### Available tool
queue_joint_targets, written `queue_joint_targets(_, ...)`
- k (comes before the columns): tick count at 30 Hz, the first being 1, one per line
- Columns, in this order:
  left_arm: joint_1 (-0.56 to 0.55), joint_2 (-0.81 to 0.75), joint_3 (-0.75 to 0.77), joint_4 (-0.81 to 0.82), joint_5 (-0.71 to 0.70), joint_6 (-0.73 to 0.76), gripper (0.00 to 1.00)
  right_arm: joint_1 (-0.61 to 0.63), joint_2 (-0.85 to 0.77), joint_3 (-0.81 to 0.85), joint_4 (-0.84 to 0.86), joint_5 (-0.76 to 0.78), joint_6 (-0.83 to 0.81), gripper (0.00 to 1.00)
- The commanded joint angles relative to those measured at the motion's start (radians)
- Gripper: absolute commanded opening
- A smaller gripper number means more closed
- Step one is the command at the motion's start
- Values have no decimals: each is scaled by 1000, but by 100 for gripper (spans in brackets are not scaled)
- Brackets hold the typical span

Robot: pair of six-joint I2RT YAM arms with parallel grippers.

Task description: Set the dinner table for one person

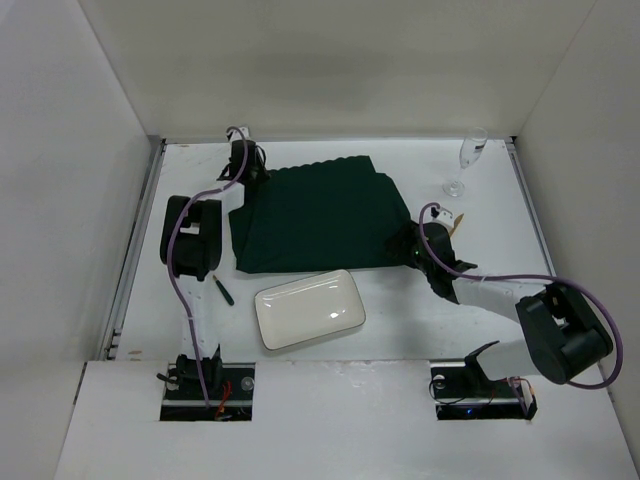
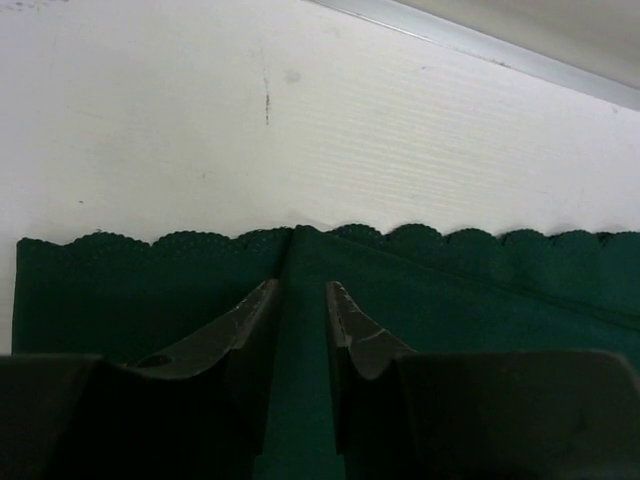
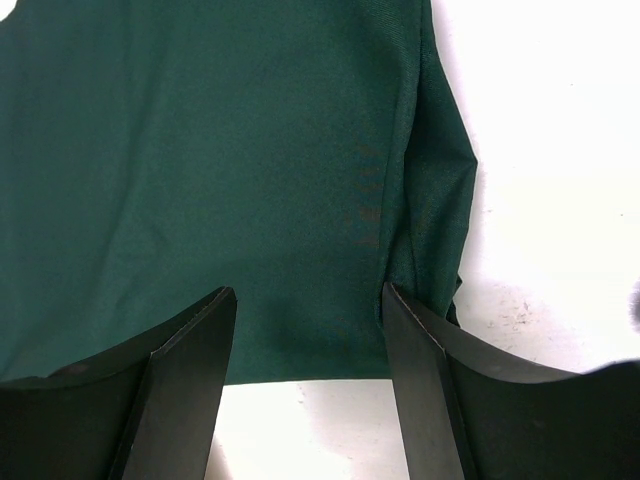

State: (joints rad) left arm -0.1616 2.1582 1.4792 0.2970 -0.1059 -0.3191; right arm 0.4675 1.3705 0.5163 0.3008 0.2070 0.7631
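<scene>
A dark green scallop-edged placemat [image 1: 315, 215] lies in the middle of the white dinner table [image 1: 400, 320], its right side rumpled. My left gripper [image 1: 250, 172] hovers at the mat's far left corner. In the left wrist view its jaws [image 2: 300, 287] stand a narrow gap apart over the cloth [image 2: 480, 290], holding nothing, with a crease running from between them to the scalloped edge. My right gripper [image 1: 412, 245] sits at the mat's near right edge. In the right wrist view it [image 3: 308, 290] is wide open over the cloth [image 3: 200, 150], its right finger beside a fold.
A white rectangular plate [image 1: 308, 308] lies just in front of the mat. A stemmed glass [image 1: 468, 160] stands at the far right. A dark utensil [image 1: 222, 290] lies left of the plate, and a tan utensil tip [image 1: 460, 225] shows behind the right wrist. White walls enclose the table.
</scene>
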Motion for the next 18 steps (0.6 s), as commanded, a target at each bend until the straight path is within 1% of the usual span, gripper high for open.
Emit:
queue_joint_targets(1,9,18,26,-15,3,11,23,16,12,39,50,-20,-7,66)
queue_joint_targets(5,6,31,27,-16,41,25,22,21,18,44,50,-23,-7,66)
queue_joint_targets(11,4,49,52,-30,46,28,19,24,13,44,52,-23,-8,66)
queue_joint_targets(18,3,37,44,-13,57,28,8,26,16,45,52,-21,-10,66)
